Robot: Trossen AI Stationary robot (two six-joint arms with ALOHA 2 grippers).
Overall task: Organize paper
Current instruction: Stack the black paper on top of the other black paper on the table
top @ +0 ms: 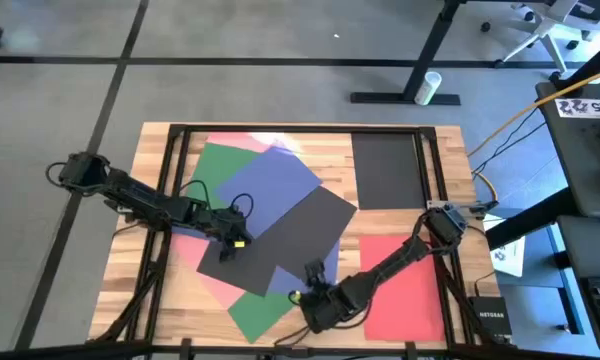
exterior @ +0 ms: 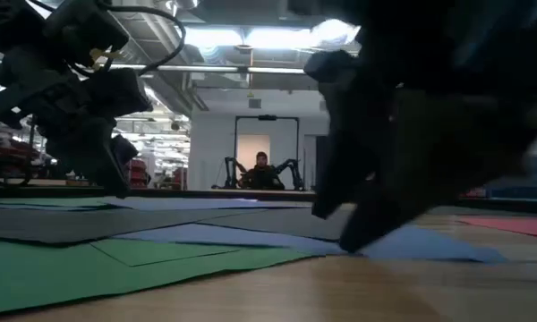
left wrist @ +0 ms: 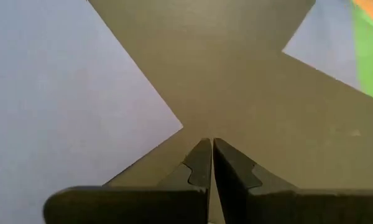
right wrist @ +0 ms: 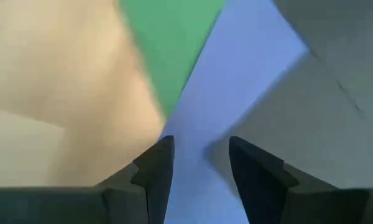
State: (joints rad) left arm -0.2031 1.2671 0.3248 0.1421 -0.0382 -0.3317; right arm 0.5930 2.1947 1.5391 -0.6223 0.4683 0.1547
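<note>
1. Paper [top: 280, 220] is a messy overlapping pile mid-table, with one black sheet and one red sheet lying apart.
2. Left gripper [left wrist: 206, 165] is pressed together over the tilted black sheet [left wrist: 236, 81].
3. Right gripper [right wrist: 199, 171] is spread over a blue sheet [right wrist: 236, 81].

light: even overhead, ceiling strips glare in low view | low foreground arm blurred | right wrist view smeared

A large dark gripper [exterior: 358, 234] touches a thin blue paper sheet [exterior: 251, 235], which lies over a flat green paper sheet [exterior: 89, 264] on the wooden table [exterior: 340, 291].
</note>
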